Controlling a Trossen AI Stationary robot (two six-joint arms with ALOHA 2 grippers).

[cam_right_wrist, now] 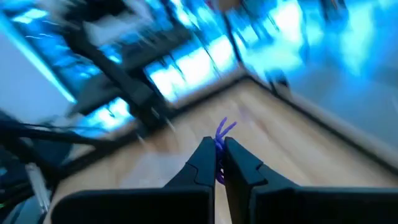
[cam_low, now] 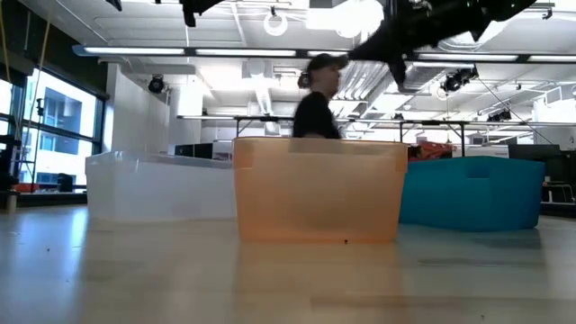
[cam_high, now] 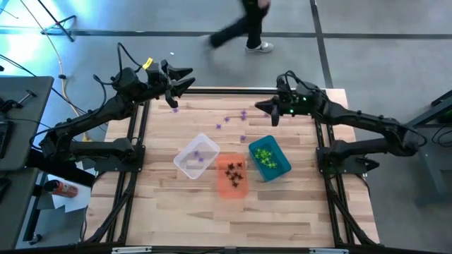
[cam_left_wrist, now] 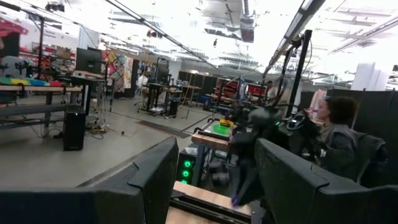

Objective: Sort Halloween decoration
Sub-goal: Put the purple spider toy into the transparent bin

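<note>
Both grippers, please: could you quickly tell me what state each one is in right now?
Left gripper: open, empty, raised at the table's far left edge.
Right gripper: shut on a tiny purple spiky plastic spider trinket.

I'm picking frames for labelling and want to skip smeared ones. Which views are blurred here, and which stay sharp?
Right wrist view: heavily motion-blurred with a blue cast, though the right end effector and its purple trinket read clearly. High view: table sharp, only the passing person smeared. Low view: orange bin crisp, ceiling lights glare. Left wrist view: mostly sharp.
</note>
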